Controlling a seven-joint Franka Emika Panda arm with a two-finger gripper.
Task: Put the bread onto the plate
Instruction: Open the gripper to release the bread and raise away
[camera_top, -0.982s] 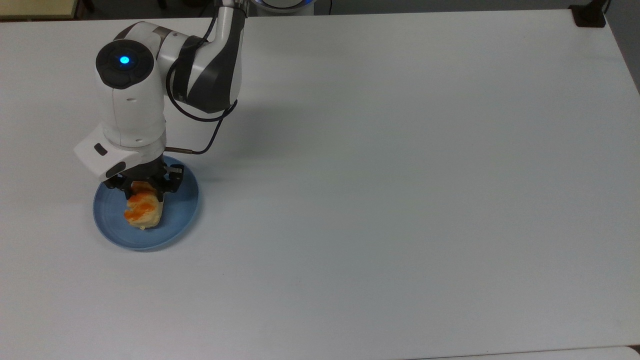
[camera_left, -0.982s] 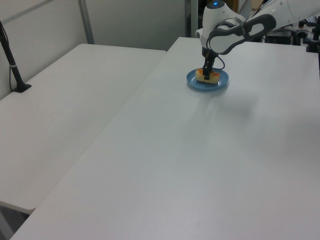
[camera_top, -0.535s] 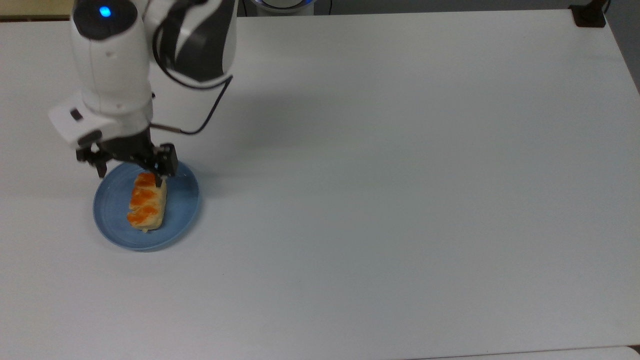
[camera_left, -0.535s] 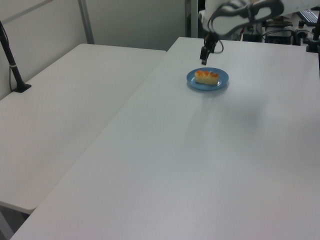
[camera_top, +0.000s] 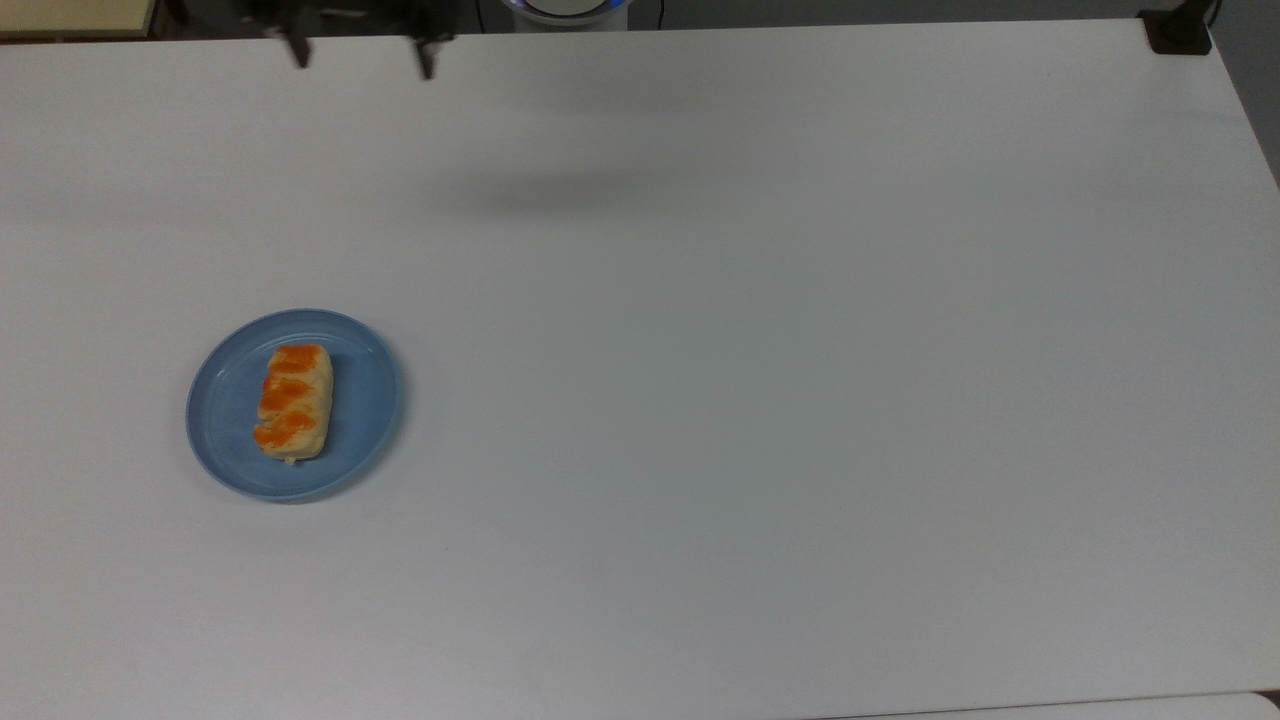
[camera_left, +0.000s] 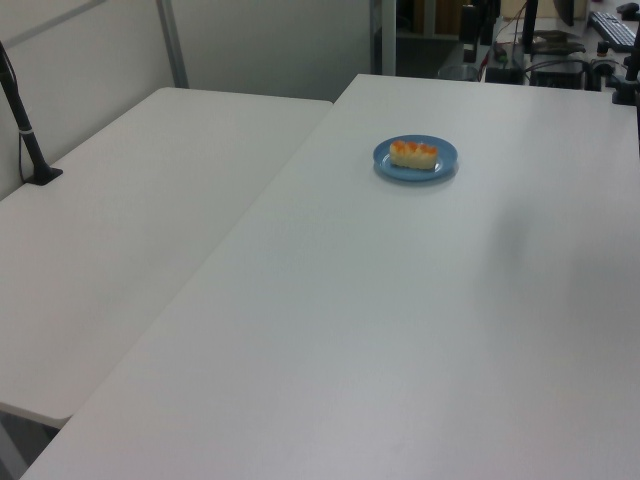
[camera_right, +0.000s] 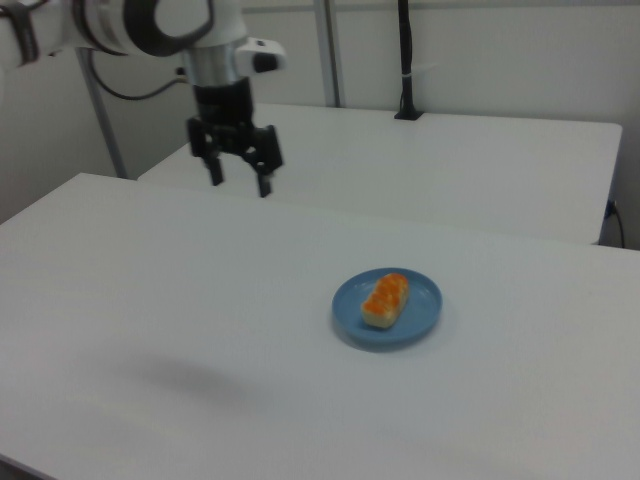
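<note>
Lower left of the top view: bread (camera_top: 293, 402) lying flat inside the plate (camera_top: 368, 400) on the bench (camera_top: 760, 380). Upper left of the right view: end effector (camera_right: 237, 165) raised, fingers spread, gripping nothing. Placement looks finished; next calls only for retreat.

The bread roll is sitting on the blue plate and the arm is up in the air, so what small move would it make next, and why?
Probably none toward the food: I would just let the arm park. The bread roll lies flat inside the blue plate, clear of the rim, and the pincer hangs open and empty, high above the table and well away from the plate. Nothing looks left to fix.
</note>
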